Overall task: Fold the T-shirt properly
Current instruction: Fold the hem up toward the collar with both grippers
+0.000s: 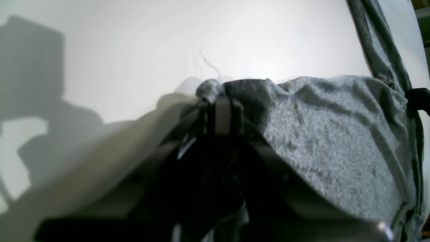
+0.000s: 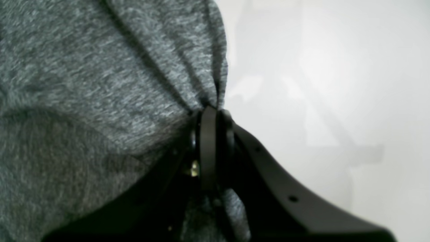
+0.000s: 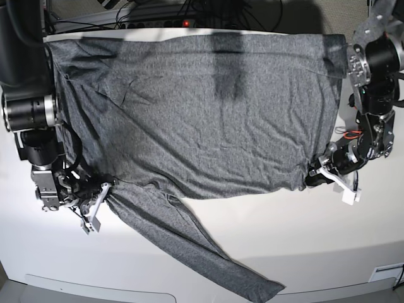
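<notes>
Table: we see a white surface filling the base view, bare along its 6 o'clock side.

T-shirt: it lies spread flat over the upper half of the table, the body wide from 9 o'clock to 3 o'clock. One long sleeve runs from the 8 o'clock corner of the body toward 5 o'clock, ending near the table edge. The far edge at 12 o'clock seems to hang slightly over the table, but we cannot tell this surely.

Right gripper: at 8 o'clock in the base view. In the right wrist view the jaws are pressed together on a gathered pinch of the grey cloth, near where the sleeve leaves the body.

Left gripper: at 3 o'clock in the base view. The left wrist view shows its jaws closed, with a small bunch of the hem corner caught between them.

Step in hand: we judge that both near corners of the body are now pinched, so the grasp for stretching the body flat is made.

Next move: we think both arms should pull the held corners outward to the sides, keeping the cloth tight between them so it does not wrinkle. The loose sleeve may drag behind.
</notes>
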You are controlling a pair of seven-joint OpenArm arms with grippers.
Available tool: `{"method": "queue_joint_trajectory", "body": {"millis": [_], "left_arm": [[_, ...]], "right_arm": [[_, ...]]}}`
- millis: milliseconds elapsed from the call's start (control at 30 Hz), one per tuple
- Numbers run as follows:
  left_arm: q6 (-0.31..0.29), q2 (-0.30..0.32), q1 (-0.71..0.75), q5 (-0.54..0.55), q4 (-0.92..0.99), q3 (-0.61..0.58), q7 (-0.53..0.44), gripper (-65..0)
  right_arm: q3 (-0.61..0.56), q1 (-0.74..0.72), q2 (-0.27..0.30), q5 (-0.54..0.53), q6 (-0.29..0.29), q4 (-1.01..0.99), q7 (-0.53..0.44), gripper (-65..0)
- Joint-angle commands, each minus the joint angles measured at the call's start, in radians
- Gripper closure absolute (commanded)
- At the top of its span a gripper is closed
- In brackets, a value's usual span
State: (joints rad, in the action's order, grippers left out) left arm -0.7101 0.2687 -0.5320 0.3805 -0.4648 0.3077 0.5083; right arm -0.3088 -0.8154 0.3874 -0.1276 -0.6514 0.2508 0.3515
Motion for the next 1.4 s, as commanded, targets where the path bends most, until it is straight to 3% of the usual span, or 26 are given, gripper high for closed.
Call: {"method": "queue_joint_trajectory", "body": {"millis": [0, 300, 733, 1100, 1200, 1367], "left_arm": [[0.012, 0.013, -0.023, 0.004, -0.007, -0.002, 0.014, 0.0], [0.012, 0.036, -0.039, 0.033, -0.081, -0.002, 0.062, 0.0], [0.012, 0.036, 0.024, 0.148, -0.382, -0.002, 0.237, 0.0], [0.012, 0.040, 0.283, 0.210, -0.740, 0.000, 0.236, 0.0], [0.012, 0.055, 0.359, 0.278, -0.852, 0.000, 0.232, 0.0], [0.012, 0.096, 0.451, 0.324, -0.990, 0.000, 0.232, 0.0]], "right_arm": [[-0.002, -0.019, 0.017, 0.011, -0.021, 0.021, 0.014, 0.0], [-0.001, -0.018, 0.099, -0.146, -0.047, 0.190, 0.109, 0.0], [-0.001, 0.007, 0.226, -0.399, -0.047, 0.414, 0.263, 0.0], [0.001, 0.331, 0.407, -0.656, -0.047, 0.819, 0.307, 0.0], [0.002, 0.414, 0.475, -0.711, -0.002, 0.919, 0.305, 0.0], [0.006, 0.504, 0.556, -0.715, 0.053, 1.046, 0.327, 0.0]]}}
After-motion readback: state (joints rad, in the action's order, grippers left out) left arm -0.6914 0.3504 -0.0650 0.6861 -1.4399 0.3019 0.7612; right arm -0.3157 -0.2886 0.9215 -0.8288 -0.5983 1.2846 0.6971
